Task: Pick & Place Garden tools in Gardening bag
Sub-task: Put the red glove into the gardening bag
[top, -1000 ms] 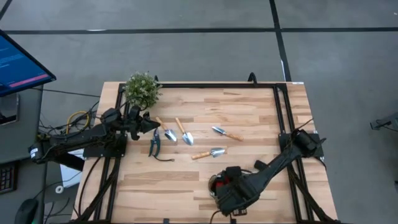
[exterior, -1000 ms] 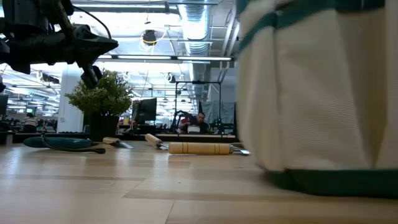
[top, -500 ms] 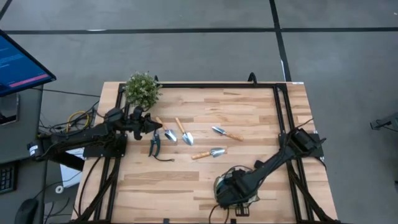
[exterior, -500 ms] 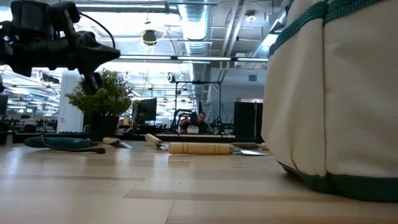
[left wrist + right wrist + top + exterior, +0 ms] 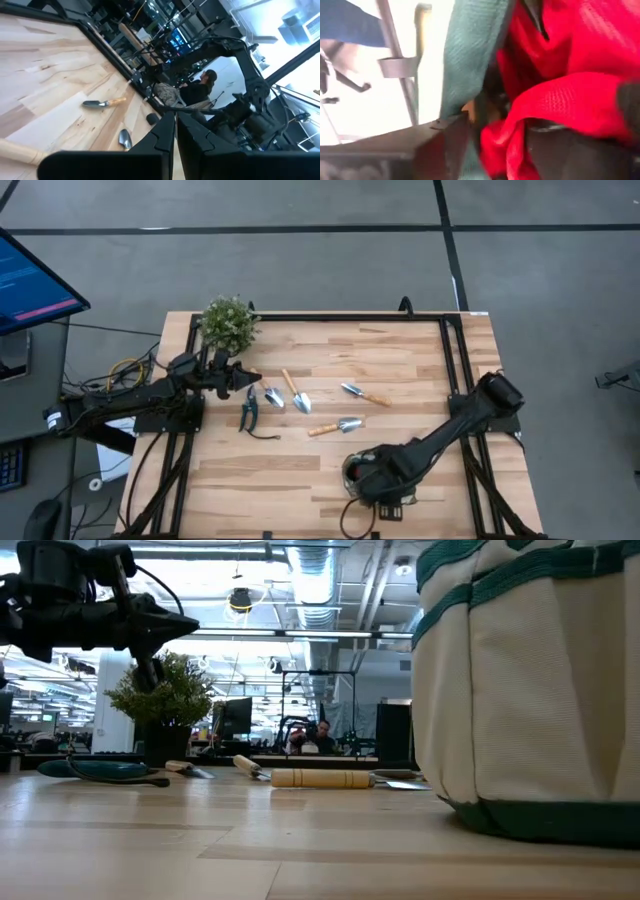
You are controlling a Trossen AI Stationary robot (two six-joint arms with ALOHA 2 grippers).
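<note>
Gardening bag (image 5: 530, 700) shifted, now upright

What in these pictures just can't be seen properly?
- Gardening bag, high view: the right arm hangs over it, hiding most of it.
- Same bag, low view: cut off by the picture's edges.
- Red gloves, right wrist view: too close, blurred.
- Right jaws: no view shows them clearly.

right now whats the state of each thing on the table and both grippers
gardening bag: upright at the near table edge, right gripper above it
red gloves: inside the bag
pruning shears: lying flat, blades shut
four small hand tools: lying flat mid-table, untouched
potted plant: upright at the far left corner
left gripper: shut, empty, raised above the shears
right gripper: over the bag mouth
</note>
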